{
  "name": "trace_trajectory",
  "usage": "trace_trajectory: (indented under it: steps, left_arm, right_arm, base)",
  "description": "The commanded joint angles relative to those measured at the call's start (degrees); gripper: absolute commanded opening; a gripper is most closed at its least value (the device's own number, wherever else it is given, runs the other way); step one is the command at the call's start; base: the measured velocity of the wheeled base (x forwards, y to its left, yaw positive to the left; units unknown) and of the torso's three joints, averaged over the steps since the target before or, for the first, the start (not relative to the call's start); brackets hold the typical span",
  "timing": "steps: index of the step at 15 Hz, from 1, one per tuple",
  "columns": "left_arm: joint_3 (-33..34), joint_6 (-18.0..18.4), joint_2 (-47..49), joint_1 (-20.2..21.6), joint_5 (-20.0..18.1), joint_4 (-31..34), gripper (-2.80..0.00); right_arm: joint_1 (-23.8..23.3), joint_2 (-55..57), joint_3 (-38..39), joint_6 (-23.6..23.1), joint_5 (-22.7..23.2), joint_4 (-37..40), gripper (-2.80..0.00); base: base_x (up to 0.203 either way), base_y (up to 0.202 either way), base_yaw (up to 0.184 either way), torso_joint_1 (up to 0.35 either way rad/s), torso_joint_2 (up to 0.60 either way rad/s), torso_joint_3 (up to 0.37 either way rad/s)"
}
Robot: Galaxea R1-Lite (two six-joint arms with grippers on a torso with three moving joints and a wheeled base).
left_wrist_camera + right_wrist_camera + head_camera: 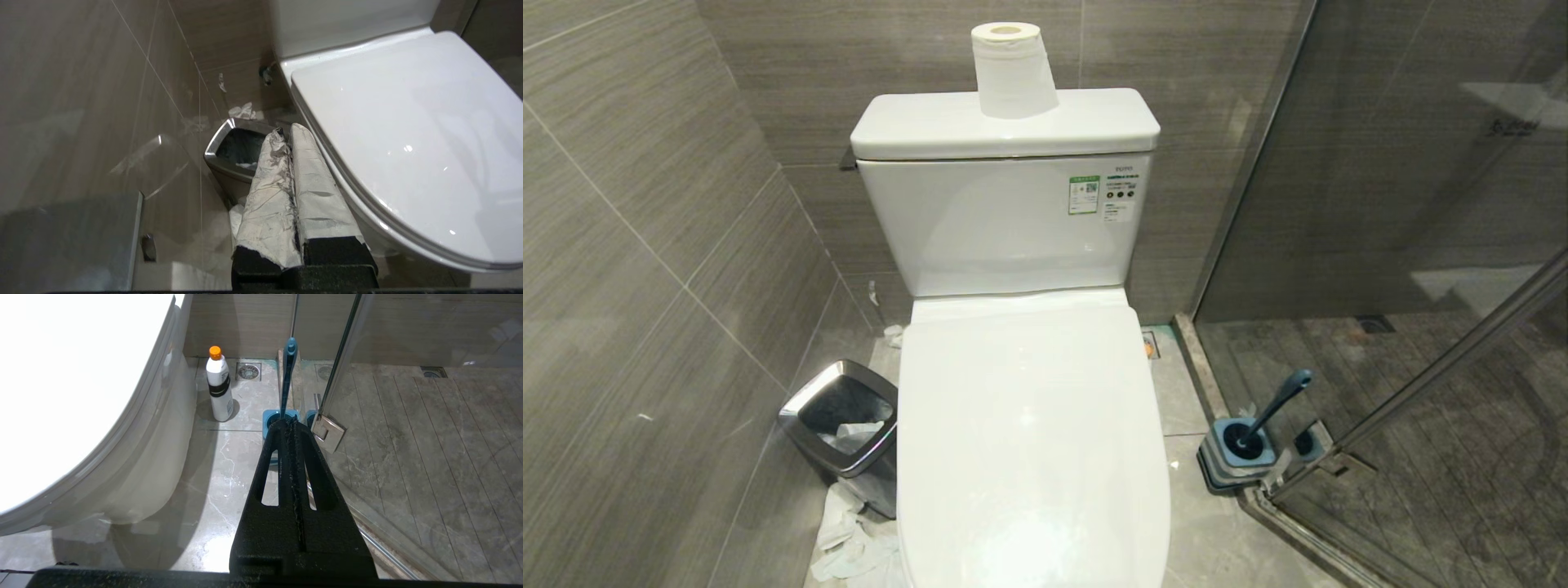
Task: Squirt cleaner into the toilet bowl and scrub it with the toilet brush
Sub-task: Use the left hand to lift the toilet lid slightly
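The toilet bowl (1029,441) was seen filling the middle of the head view, its lid shut flat over the seat. The cistern (1005,220) was noted at twelve o'clock from the lid, with a paper roll (1013,69) stood upright on its cover. A glass shower screen (1405,204) was recorded from one to four o'clock of the bowl.

A steel-rimmed waste bin (843,425) was observed at nine o'clock of the lid, just beside the bowl, with crumpled tissue (849,539) lying on the floor at its foot.

The toilet brush (1278,404) was found at three o'clock of the lid, standing in its square holder (1237,457) against the screen's lower frame, handle tilted toward one o'clock.

The cleaner (218,386) was seen fully only in the right wrist view, upright on the floor tiles, between the bowl's base and the brush holder, apart from both.

The left gripper (286,134) was seen with its paper-wrapped fingers pressed together, nothing held, tips before the bin's rim beside the bowl. The right gripper (291,424) was seen likewise closed and empty, its tips lined up with the brush holder.
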Motion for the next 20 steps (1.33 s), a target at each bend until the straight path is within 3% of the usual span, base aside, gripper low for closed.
trace_trajectory:
  steps: [1, 8, 12, 15, 17, 20]
  left_arm:
    - [-7.85, 0.21, 10.70, 0.08, 0.17, 0.23, -2.80]
    - [-22.95, 0.42, 32.38, 0.00, -1.20, 0.09, -2.80]
    - [-24.56, 0.03, 35.03, -0.08, -8.34, 0.52, -2.80]
    - [-24.62, -1.45, 36.85, -0.09, -16.30, 0.52, -2.80]
    - [-24.77, -6.34, 38.08, -0.12, -22.06, 0.52, -2.80]
    - [-25.92, -19.70, 39.23, -2.78, -25.51, 0.46, -2.80]
  right_arm:
    - [0.02, 0.06, -0.02, -0.04, 0.02, -0.04, -2.80]
    - [0.02, 0.06, 0.05, -0.04, 0.02, -0.04, -2.80]
    - [0.02, 0.06, -0.02, -0.04, 0.02, -0.04, -2.80]
    - [0.02, 0.06, 0.07, -0.04, 0.02, -0.04, -2.80]
    - [0.02, 0.06, -0.02, -0.04, 0.02, -0.04, -2.80]
    - [0.02, 0.06, -0.01, -0.04, 0.02, -0.04, -2.80]
  base:
    - [0.000, 0.000, 0.000, 0.000, 0.00, 0.000]
    - [0.000, 0.000, 0.000, 0.000, 0.00, 0.000]
    - [0.000, 0.000, 0.000, 0.000, 0.00, 0.000]
    - [0.000, 0.000, 0.000, 0.000, 0.00, 0.000]
    - [0.000, 0.000, 0.000, 0.000, 0.00, 0.000]
    - [0.000, 0.000, 0.000, 0.000, 0.00, 0.000]
